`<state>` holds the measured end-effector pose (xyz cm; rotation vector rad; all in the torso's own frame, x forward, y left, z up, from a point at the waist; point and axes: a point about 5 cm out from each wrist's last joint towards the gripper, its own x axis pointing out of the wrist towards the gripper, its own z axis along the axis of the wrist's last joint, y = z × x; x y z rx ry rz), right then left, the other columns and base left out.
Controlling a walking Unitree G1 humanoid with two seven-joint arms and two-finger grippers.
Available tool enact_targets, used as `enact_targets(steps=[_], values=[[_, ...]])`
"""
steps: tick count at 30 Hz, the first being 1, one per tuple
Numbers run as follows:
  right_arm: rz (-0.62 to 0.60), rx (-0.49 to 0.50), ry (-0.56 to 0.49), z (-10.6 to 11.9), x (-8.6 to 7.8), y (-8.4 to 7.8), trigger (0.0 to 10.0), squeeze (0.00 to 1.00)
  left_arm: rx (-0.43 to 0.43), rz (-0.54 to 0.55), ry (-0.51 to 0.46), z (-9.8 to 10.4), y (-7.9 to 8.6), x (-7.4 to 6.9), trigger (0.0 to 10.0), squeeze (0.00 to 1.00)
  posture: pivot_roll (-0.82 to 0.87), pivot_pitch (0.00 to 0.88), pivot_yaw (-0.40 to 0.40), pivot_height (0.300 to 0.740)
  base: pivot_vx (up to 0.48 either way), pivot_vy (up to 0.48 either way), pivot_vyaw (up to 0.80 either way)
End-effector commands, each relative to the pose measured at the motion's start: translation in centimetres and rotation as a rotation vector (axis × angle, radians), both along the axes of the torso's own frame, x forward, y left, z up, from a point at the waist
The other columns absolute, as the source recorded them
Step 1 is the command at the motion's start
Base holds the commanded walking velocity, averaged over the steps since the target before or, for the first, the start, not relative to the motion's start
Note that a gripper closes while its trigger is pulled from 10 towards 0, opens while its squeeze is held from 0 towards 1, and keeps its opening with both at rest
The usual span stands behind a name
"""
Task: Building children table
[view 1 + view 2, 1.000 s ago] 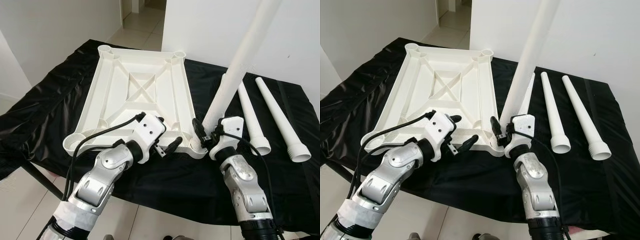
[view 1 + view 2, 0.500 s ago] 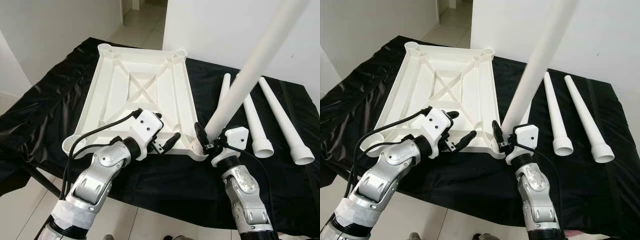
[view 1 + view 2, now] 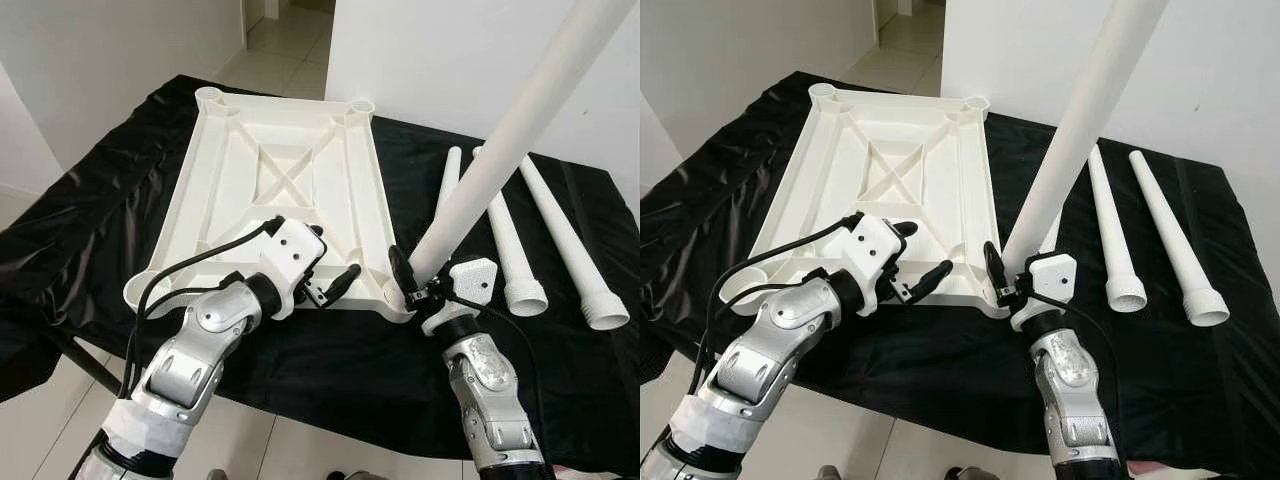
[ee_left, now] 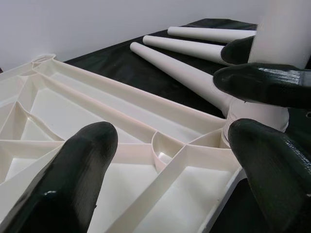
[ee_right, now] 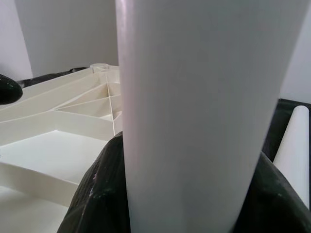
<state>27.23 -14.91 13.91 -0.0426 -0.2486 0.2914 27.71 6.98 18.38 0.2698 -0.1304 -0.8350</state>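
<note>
Item: your right hand [image 3: 410, 285] gripped a tilted table leg [image 3: 500, 150], base at the near right corner socket [image 3: 397, 297] of the upturned tabletop [image 3: 270, 180] on the counter [image 3: 90, 200]. Left hand [image 3: 330, 280] hovered wide beside it. You needed the leg upright, then pressed straight down.

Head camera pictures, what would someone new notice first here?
The long white table leg stands out: the right end effector grips it near its base, and it leans up and away from the near right corner socket of the upside-down white tabletop. The left end effector hovers open over the tabletop's near edge. Three more legs lie on the black cloth to the right.
</note>
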Motion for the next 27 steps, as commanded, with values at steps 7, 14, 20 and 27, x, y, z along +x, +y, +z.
enact_targets(steps=[7, 14, 20, 27], values=[[-0.033, -0.061, 0.297, -4.7, 0.6, -1.0, 10.0, 0.00, 0.011, -0.013, -0.008, 0.3, 0.0, -0.1, 10.0, 0.00, 0.06, 0.085, -0.045, 0.740, 0.000, 0.000, 0.00], [-0.012, -0.082, 0.304, -4.9, 0.6, -0.9, 10.0, 0.00, 0.010, -0.009, -0.009, 0.3, 0.0, -0.1, 10.0, 0.00, 0.07, 0.086, -0.047, 0.740, 0.000, 0.000, 0.00], [-0.009, -0.064, 0.316, -5.0, 0.7, -0.9, 10.0, 0.00, 0.010, -0.009, -0.010, 0.4, 0.0, -0.2, 10.0, 0.00, 0.06, 0.088, -0.045, 0.740, 0.000, 0.000, 0.00], [-0.071, 0.077, 0.363, -5.0, 1.3, -2.2, 10.0, 0.00, 0.009, -0.014, -0.010, 0.4, 0.0, -0.3, 10.0, 0.00, 0.06, 0.090, -0.044, 0.740, 0.000, 0.000, 0.00]])
